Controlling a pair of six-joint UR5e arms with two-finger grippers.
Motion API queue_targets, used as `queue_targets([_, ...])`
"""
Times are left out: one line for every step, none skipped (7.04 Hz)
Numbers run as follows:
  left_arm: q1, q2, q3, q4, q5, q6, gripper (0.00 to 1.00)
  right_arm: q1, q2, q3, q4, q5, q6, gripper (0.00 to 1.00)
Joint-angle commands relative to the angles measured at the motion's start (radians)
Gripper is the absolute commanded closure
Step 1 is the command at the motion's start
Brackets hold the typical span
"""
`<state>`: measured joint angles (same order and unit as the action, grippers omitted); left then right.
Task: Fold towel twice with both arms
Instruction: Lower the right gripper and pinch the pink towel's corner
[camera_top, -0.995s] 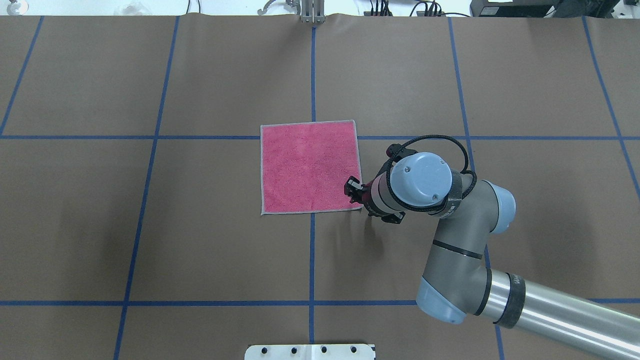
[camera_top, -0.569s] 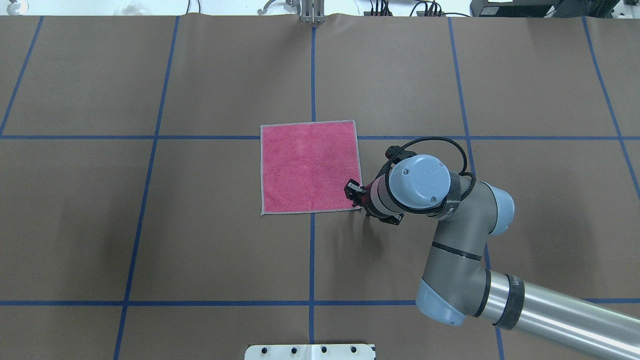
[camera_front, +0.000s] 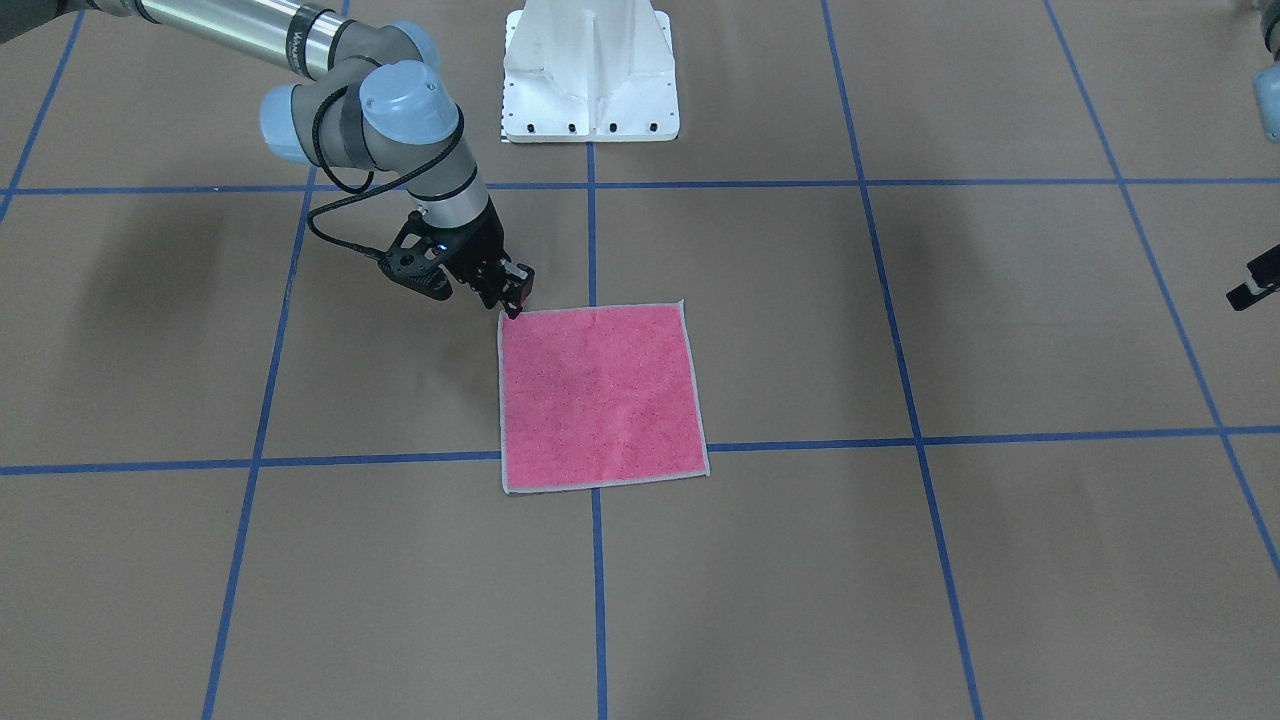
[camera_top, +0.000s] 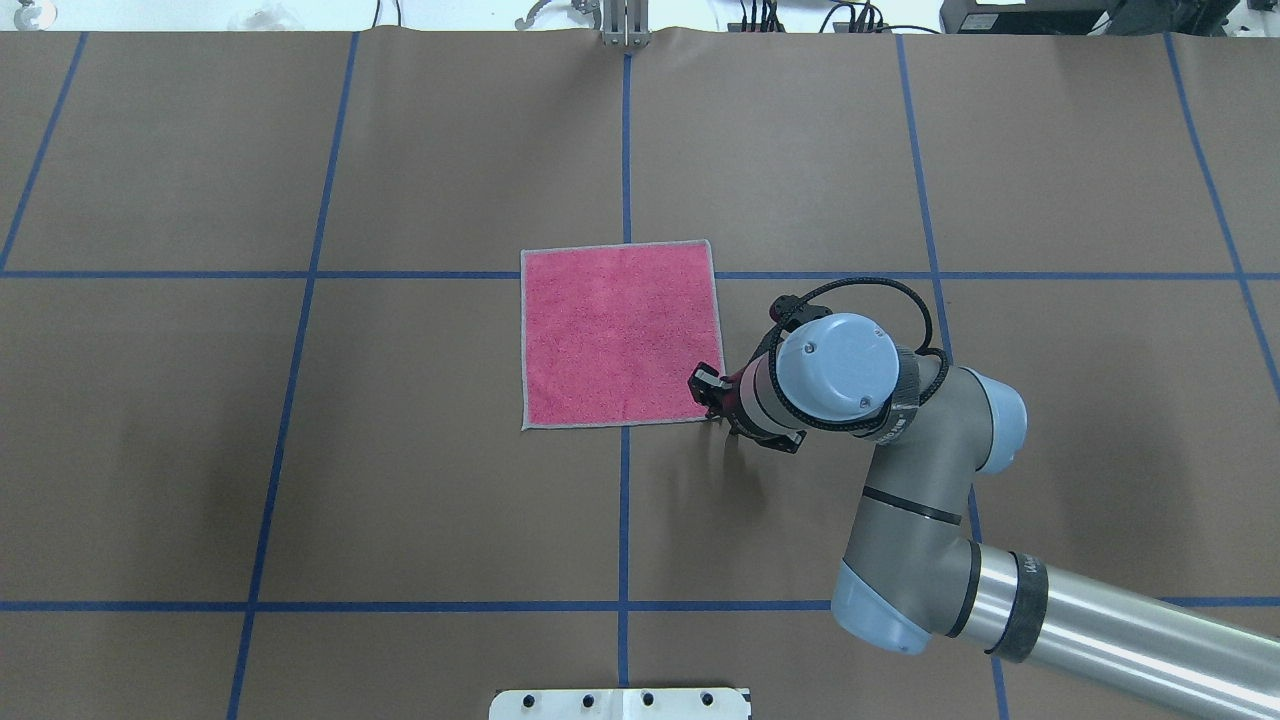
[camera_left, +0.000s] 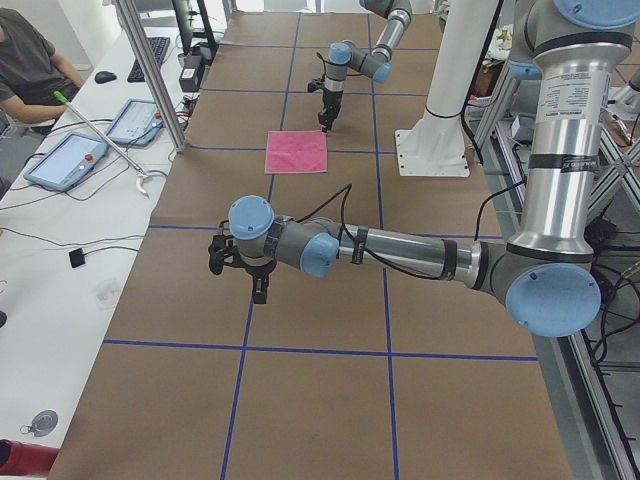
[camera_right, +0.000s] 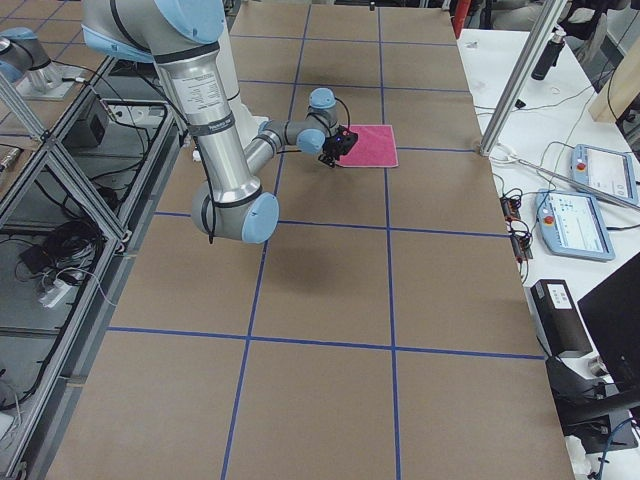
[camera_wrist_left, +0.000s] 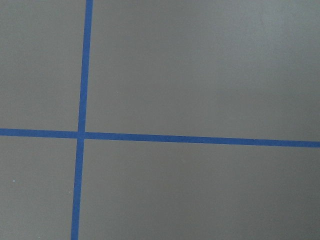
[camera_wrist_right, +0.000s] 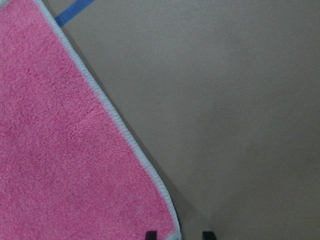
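Brown paper covers the table (camera_top: 400, 470) and is gridded with blue tape lines (camera_top: 624, 520). The towel (camera_top: 620, 335) is laid flat near the table's middle, pink face up, with light grey edging seen all round. One tape crossing is hidden under its far part.

The right gripper (camera_top: 712, 393) is set at the towel's near right corner. In the right wrist view two black fingertips (camera_wrist_right: 150, 236) are seen apart, one over the pink cloth and one over bare paper, with the corner edging between them. The jaws are closing and nothing is grasped yet. Contact with the cloth cannot be told.

The left gripper (camera_left: 258, 285) is held over bare paper near a tape crossing, well apart from the towel. Its jaw state cannot be told, as only paper and tape are shown by its wrist camera.

A white pedestal base (camera_front: 590, 70) is bolted at the robot's edge. A white side bench (camera_left: 70, 230) with tablets (camera_left: 65, 160) and cables is seen along the far side, and a seated person (camera_left: 30, 60) is partly in view there.
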<state>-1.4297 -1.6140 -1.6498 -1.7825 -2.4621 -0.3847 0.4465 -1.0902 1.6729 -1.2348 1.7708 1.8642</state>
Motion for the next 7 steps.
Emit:
queue_targets([0.0, 0.0, 0.001, 0.0, 0.0, 0.0, 0.0, 0.0, -0.002, 0.001, 0.0, -0.001, 0.0, 0.67])
queue_targets([0.0, 0.0, 0.001, 0.0, 0.0, 0.0, 0.0, 0.0, -0.002, 0.001, 0.0, -0.008, 0.0, 0.67])
queue_targets([0.0, 0.0, 0.001, 0.0, 0.0, 0.001, 0.0, 0.0, 0.0, -0.001, -0.002, -0.01, 0.0, 0.69])
queue_targets([0.0, 0.0, 0.001, 0.0, 0.0, 0.001, 0.0, 0.0, -0.002, -0.001, -0.002, -0.01, 0.0, 0.7])
queue_targets([0.0, 0.0, 0.001, -0.002, 0.0, 0.001, 0.0, 0.0, -0.004, -0.001, 0.0, -0.011, 0.0, 0.73])
queue_targets([0.0, 0.0, 0.001, 0.0, 0.0, 0.001, 0.0, 0.0, -0.005, -0.001, 0.0, -0.011, 0.0, 0.82])
queue_targets([0.0, 0.0, 0.001, 0.0, 0.0, 0.0, 0.0, 0.0, -0.005, 0.002, -0.002, -0.011, 0.0, 0.99])
